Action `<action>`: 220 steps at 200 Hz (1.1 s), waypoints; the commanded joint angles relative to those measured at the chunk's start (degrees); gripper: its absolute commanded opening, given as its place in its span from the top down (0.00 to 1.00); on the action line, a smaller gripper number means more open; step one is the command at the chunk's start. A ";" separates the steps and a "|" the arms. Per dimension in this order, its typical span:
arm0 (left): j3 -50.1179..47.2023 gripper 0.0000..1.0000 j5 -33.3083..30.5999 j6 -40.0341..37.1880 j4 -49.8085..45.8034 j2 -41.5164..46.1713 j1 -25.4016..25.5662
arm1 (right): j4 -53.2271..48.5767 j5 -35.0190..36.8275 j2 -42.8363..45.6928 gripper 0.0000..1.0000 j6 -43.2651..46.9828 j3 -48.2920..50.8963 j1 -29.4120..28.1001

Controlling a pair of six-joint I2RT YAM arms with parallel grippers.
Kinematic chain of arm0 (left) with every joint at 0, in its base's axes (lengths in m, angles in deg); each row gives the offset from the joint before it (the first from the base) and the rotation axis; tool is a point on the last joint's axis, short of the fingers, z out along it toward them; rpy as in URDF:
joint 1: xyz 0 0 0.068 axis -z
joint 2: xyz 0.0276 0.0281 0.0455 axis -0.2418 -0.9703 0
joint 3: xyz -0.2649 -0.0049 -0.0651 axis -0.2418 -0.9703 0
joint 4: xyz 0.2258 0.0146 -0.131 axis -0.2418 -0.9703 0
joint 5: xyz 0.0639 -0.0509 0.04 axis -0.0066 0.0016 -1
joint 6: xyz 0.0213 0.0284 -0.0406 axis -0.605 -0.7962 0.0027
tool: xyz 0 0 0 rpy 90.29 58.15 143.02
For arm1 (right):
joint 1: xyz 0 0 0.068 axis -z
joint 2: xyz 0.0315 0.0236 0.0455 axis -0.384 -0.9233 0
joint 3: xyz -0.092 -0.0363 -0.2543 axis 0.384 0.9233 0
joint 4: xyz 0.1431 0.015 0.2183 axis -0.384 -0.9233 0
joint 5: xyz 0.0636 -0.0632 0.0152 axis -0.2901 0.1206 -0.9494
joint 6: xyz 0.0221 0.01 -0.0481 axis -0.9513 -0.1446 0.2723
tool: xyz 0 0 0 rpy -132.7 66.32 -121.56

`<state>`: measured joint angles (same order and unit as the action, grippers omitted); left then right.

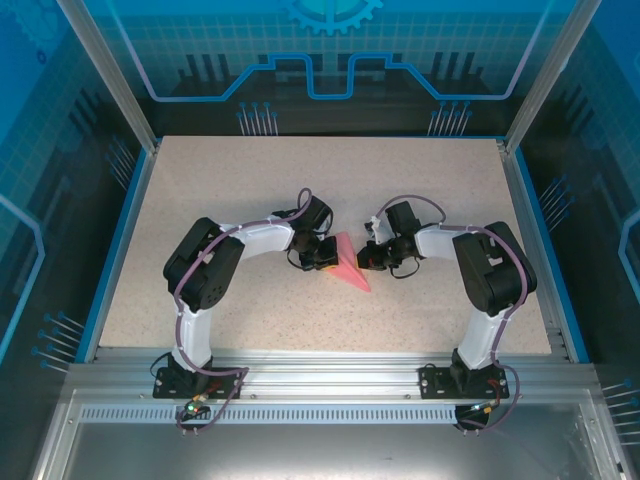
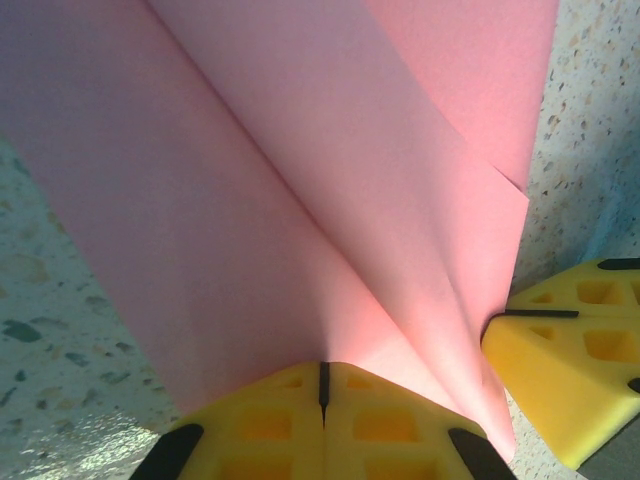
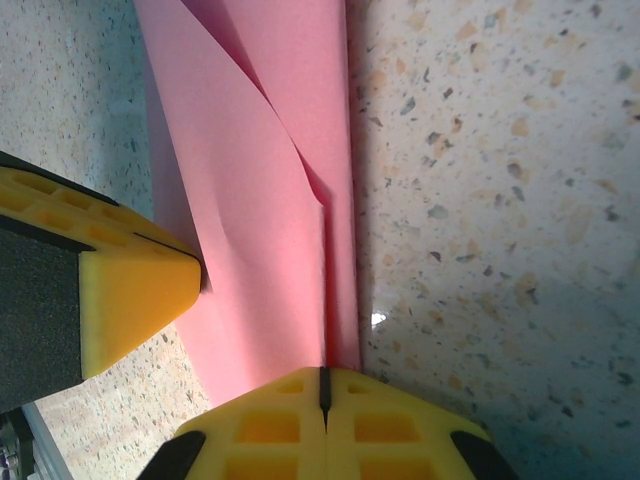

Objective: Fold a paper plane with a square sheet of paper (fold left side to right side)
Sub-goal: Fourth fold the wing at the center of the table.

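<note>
Pink-red paper, folded to a pointed dart, sits mid-table in the overhead view. The paper plane lies between the two arms on the speckled table, its tip aimed toward the near edge and slightly right. The left gripper meets it from the left and the right gripper from the right. Black wrist housings partly hide both sets of fingertips, and the plane's far end shows between them.

From the left wrist, the left gripper's yellow fingers are pressed together with only a dark seam between them. The plane's centre crease passes to the right of that seam — clamped on the paper. The folded layers fan upward and are cut off at the top of the frame. At lower right, the right gripper's yellow tip touches the paper's edge.

From the right wrist, the right gripper's fingers are likewise together, pinching a narrow folded edge of the plane. The left gripper's wedge enters from the left and touches the paper's side — where exactly it grips is hard to make out here. The paper runs out of the top of the frame.
</note>
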<state>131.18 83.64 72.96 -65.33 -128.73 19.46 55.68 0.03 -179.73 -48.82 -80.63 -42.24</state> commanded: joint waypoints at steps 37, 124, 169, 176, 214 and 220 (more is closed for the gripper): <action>0.21 1.00 -1.13 -1.31 -2.41 -2.44 0.30 | -1.09 0.27 1.41 0.96 0.58 0.19 1.42; 0.11 1.00 -1.06 -1.30 -2.34 -2.31 0.30 | -2.11 0.48 1.18 0.96 0.75 -0.68 1.63; 0.13 1.00 -1.06 -1.21 -2.33 -2.26 0.30 | -2.59 0.98 -1.21 0.95 1.00 -0.96 1.64; 0.06 1.00 -0.89 -1.22 -2.21 -2.18 0.38 | -3.09 1.14 -1.61 0.95 1.15 -1.20 1.64; 0.62 1.00 -0.62 -1.52 -2.53 -1.07 0.34 | -5.29 1.34 -3.51 0.95 2.15 -2.25 1.47; 1.02 1.00 -0.58 -1.80 -2.91 -0.75 0.31 | -5.63 1.41 -3.63 0.95 2.32 -2.42 1.46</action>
<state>131.18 83.64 72.96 -65.33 -128.73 19.46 53.47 -0.04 -180.60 -47.99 -82.16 -41.65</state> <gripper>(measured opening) 0.066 0.048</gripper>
